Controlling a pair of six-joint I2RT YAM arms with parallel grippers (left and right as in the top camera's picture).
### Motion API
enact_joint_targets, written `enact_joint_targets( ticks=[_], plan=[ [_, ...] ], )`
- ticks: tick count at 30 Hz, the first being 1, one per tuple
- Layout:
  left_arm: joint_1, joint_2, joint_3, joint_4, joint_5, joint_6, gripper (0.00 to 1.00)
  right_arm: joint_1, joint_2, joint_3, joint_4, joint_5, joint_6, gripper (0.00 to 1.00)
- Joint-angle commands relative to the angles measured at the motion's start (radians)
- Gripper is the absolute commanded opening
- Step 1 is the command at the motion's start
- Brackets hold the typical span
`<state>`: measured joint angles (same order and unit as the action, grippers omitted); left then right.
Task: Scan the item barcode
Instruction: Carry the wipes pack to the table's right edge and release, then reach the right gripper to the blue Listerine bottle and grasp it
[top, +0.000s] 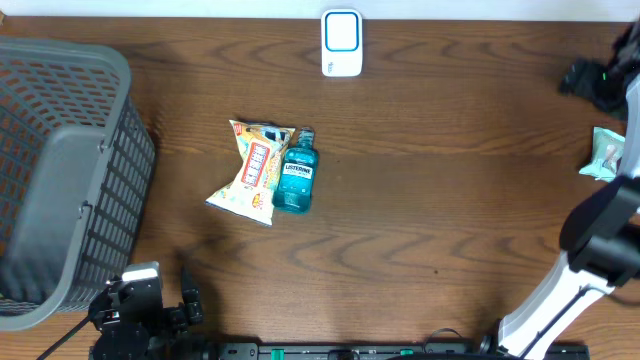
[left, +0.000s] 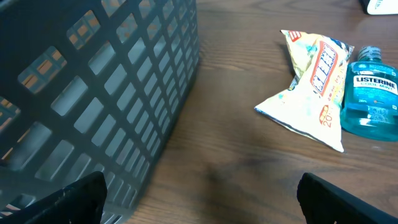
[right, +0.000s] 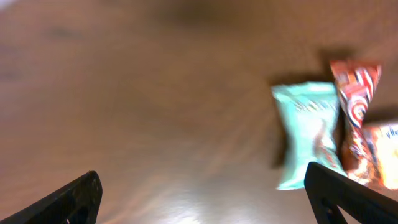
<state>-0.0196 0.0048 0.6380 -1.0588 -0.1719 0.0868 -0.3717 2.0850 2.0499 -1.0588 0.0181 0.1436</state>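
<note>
A white barcode scanner (top: 341, 43) with a blue face stands at the table's far middle. A yellow snack bag (top: 256, 170) and a blue Listerine bottle (top: 295, 175) lie side by side at the centre left; in the left wrist view the bag (left: 311, 87) and the bottle (left: 373, 93) sit ahead to the right. My left gripper (left: 202, 202) is open and empty, raised beside the basket. My right gripper (right: 205, 199) is open over bare wood, with nothing between its fingers. A mint packet (right: 308, 134) lies just beyond its right finger; the view is blurred.
A large grey mesh basket (top: 60, 170) fills the left side, and its wall (left: 93, 93) stands close to my left finger. A red-and-white packet (right: 354, 99) and an orange one (right: 382, 152) lie beside the mint packet (top: 604, 153) at the right edge. My right arm (top: 598, 235) rises at the right.
</note>
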Motion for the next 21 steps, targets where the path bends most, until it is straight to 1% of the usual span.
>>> enact_joint_targets(
  ticks=[1,7,12,15,21],
  plan=[
    [0.003,-0.001,0.004,0.0,-0.013,0.014,0.98,0.092,-0.095,0.022,-0.019,-0.059,0.074,0.99],
    [0.003,-0.001,0.004,0.0,-0.013,0.014,0.98,0.263,-0.132,0.022,-0.061,-0.069,0.11,0.99],
    [0.003,-0.001,0.004,0.0,-0.013,0.014,0.98,0.404,-0.114,0.017,-0.051,-0.208,0.114,0.99],
    [0.003,-0.001,0.004,0.0,-0.013,0.014,0.98,0.494,-0.085,0.014,-0.019,-0.211,0.114,0.99],
    [0.003,-0.001,0.004,0.0,-0.013,0.014,0.98,0.671,0.012,0.014,-0.019,-0.211,0.11,0.99]
  ],
)
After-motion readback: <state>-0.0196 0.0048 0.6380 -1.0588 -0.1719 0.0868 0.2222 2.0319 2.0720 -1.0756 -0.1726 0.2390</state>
